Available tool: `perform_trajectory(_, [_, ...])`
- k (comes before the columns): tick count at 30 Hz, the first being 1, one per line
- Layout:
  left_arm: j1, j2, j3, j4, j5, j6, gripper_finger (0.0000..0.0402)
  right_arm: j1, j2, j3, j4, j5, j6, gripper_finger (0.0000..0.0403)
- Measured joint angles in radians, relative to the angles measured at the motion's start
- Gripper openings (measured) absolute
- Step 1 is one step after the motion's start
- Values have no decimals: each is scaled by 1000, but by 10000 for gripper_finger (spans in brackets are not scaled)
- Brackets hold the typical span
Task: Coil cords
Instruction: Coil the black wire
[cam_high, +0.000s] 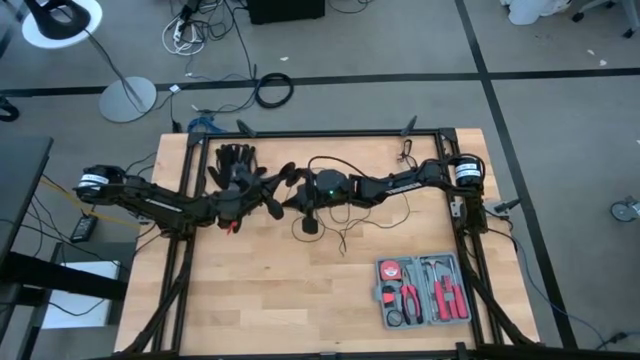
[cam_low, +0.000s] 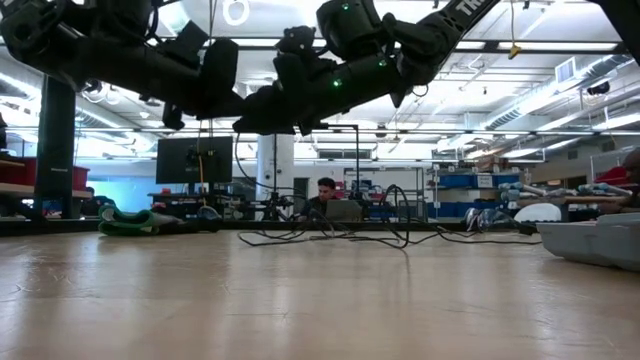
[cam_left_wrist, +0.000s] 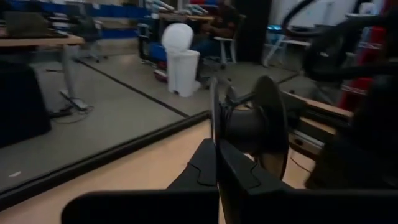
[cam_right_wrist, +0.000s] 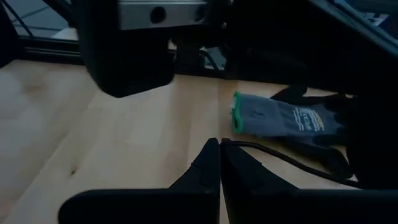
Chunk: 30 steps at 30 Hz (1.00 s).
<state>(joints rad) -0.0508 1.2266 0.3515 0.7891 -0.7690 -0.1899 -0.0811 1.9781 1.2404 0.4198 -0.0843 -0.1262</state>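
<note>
The thin, limp black cord (cam_high: 345, 232) sprawls across the wooden bench (cam_high: 300, 290), beneath both grippers' closed fingers, the right pair holding it.

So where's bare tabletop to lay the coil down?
Bare wood fills the near-left of the table, left of the tool kit, with more between the kit and the grippers. Crowded: the far middle, where both grippers, the gloves and the loose cord bunch.
</note>
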Motion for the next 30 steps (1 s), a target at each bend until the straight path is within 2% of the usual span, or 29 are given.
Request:
perform_trajectory(10, [-1, 0, 0, -32, 80, 4, 0, -8, -1, 0, 20, 19, -25, 0])
perform_trajectory(17, [-2, 0, 0, -157, 85, 0, 0, -8, -1, 0, 22, 15, -25, 0])
perform_trajectory(26, [-2, 0, 0, -234, 75, 26, 0, -16, -1, 0, 15, 6, 10, 0])
perform_trajectory(30, [-2, 0, 0, -282, 74, 17, 0, -33, -28, 0, -61, 4, 65, 0])
